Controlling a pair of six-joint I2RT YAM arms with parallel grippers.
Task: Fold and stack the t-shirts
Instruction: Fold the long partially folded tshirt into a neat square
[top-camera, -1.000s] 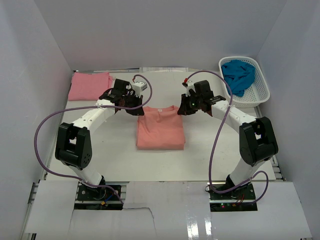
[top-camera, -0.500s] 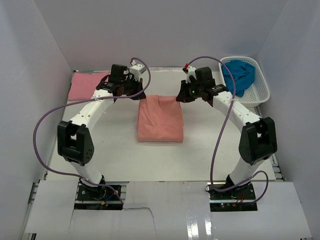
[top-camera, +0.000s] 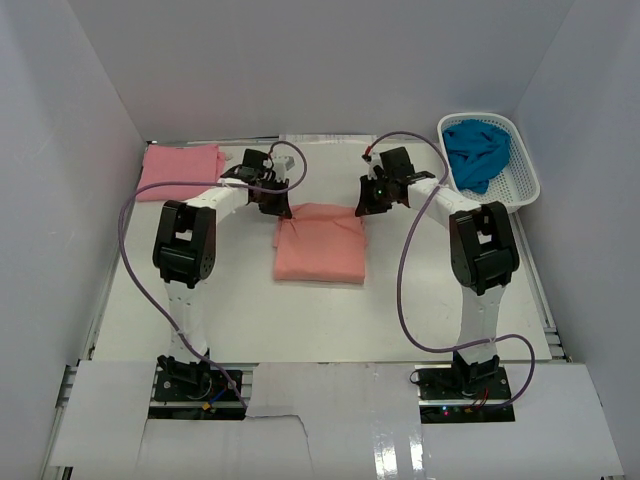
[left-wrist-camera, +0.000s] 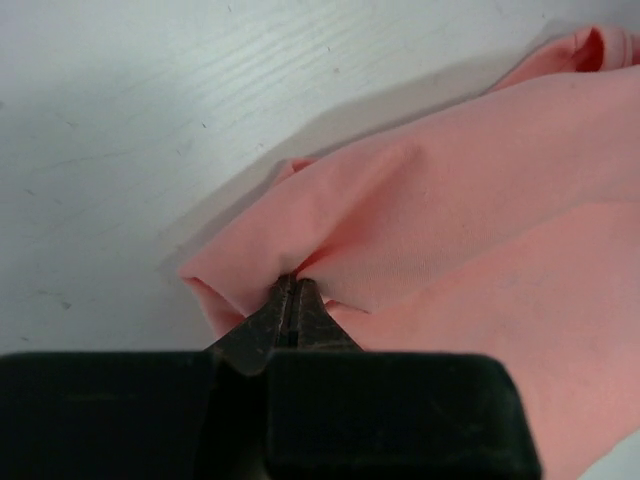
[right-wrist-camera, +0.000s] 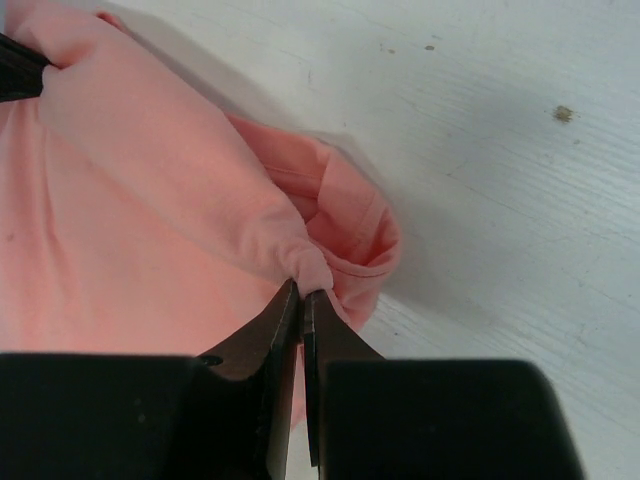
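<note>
The salmon-orange t-shirt (top-camera: 318, 245) lies folded at mid-table. My left gripper (top-camera: 281, 209) is shut on its far left corner, the cloth bunched at the fingertips (left-wrist-camera: 290, 290). My right gripper (top-camera: 362, 208) is shut on the far right corner, pinching a fold beside the rolled hem (right-wrist-camera: 350, 240). The salmon cloth (left-wrist-camera: 470, 200) fills most of the left wrist view and the left half of the right wrist view (right-wrist-camera: 130, 210). A lighter pink t-shirt (top-camera: 180, 170) lies folded at the back left. A teal-blue t-shirt (top-camera: 477, 150) is heaped in the basket.
The white lattice basket (top-camera: 520, 185) stands at the back right against the wall. White walls close in the table on three sides. Purple cables loop from both arms over the table.
Both grippers have carried the shirt's far edge down toward the table. Both arms now reach further back.
</note>
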